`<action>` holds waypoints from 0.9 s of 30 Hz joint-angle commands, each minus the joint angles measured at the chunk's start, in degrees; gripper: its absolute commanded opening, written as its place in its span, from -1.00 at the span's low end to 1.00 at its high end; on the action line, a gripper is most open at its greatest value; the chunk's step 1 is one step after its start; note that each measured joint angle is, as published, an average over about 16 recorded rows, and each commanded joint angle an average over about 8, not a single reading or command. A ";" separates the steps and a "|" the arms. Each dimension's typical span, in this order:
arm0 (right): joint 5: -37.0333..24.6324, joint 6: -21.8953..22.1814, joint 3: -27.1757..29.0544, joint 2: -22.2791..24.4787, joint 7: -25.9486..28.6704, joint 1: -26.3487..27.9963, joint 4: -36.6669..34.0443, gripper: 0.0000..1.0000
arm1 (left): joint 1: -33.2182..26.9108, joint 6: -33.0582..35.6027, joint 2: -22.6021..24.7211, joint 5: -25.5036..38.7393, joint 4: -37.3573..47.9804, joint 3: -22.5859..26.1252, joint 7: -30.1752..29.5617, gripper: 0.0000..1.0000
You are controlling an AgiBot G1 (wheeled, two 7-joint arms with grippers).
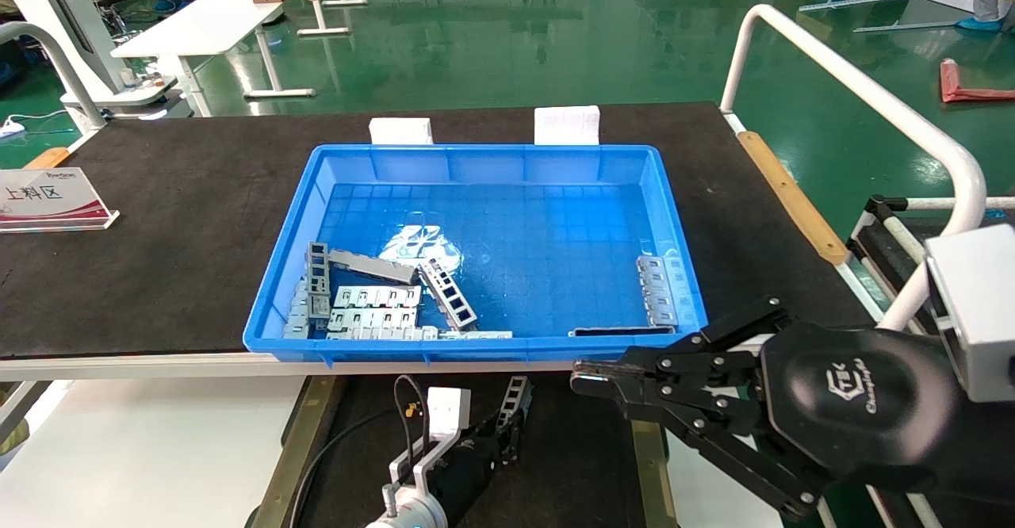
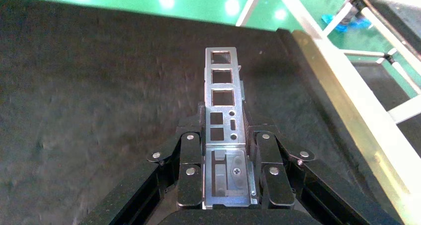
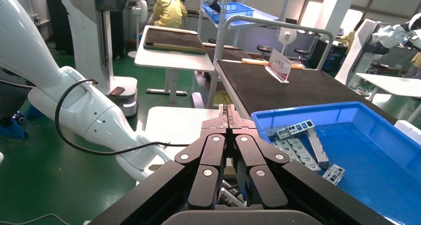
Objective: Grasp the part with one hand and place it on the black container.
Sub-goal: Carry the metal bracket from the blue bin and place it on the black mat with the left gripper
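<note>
Left arm's got the bracket over the black tray, right arm just parked.

Head view: the left gripper (image 1: 507,425) sits low over the black container (image 1: 571,449), below the blue bin (image 1: 492,346), with the part (image 1: 514,403) sticking out past its fingers; the right gripper (image 1: 587,377) hangs by the bin's near right corner with its jaws closed on nothing, and its housing carries a logo I can't quite read, while a desk sign (image 1: 49,199) says 上料区. Left wrist view: jaws pinched on the solid end of the part (image 2: 224,101), windows pointing outward. Looks like thin stiff sheet metal, light but slick, so gripping that solid end seems right to me. Right wrist view: right gripper (image 3: 228,116) empty, fingertips touching.
</note>
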 commanded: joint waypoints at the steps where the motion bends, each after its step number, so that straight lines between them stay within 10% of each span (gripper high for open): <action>1: 0.00 0.00 -0.01 0.00 0.00 0.00 0.00 -1.00 | -0.33 -1.15 0.02 -0.91 0.12 1.19 -0.91 -1.00; 12: 0.03 0.02 -0.04 0.02 -0.02 0.01 0.00 -0.85 | -3.41 -4.65 0.02 -5.13 1.69 8.71 -7.56 -0.93; 20: 0.05 0.03 -0.07 0.03 -0.03 0.01 0.00 1.00 | -5.09 -6.50 -0.03 -6.12 2.26 12.61 -11.59 0.91; 27: 0.06 0.04 -0.09 0.04 -0.04 0.02 0.00 1.00 | -5.99 -7.81 -0.10 -5.44 2.02 14.40 -14.62 1.00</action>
